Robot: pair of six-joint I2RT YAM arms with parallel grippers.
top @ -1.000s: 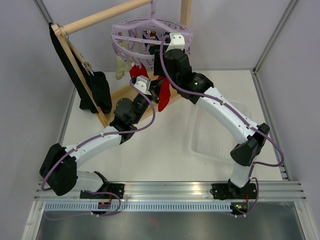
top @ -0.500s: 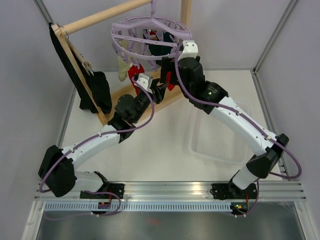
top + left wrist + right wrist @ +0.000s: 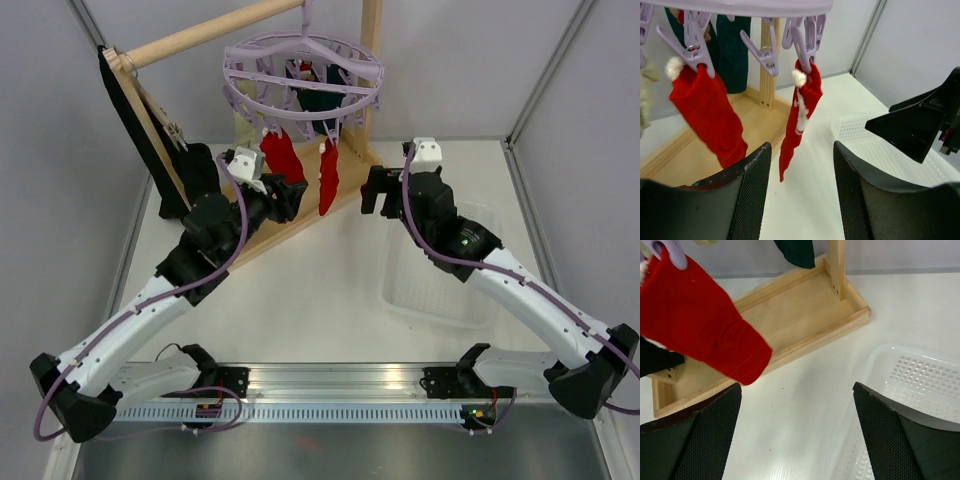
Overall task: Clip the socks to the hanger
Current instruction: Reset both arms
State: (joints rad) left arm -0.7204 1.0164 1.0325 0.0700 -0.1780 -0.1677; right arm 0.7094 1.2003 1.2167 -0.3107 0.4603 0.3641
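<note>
2 red socks are seen from the top camera hanging from the lavender hanger [image 3: 303,75]: the plain red sock [image 3: 283,160] and the patterned sock [image 3: 328,182]. The left gripper [image 3: 287,198] is set just beside the plain one and the right gripper [image 3: 375,190] near the patterned one, and no contact with fabric can be made out. From the left wrist, the jaws are seen moderately parted with nothing held between the fingers [image 3: 747,185]. The patterned sock is held ahead by its clip [image 3: 802,40], and a dark teal sock [image 3: 732,55] is hung behind. From the right wrist, the jaws are seen spread wide and empty over the wooden rack base [image 3: 790,305] and the clear basket [image 3: 910,385]. Clipping is judged finished or nearly so. Any retreat should be made low and straight back, so that no sock is snagged and the hanger is not set swinging.
</note>
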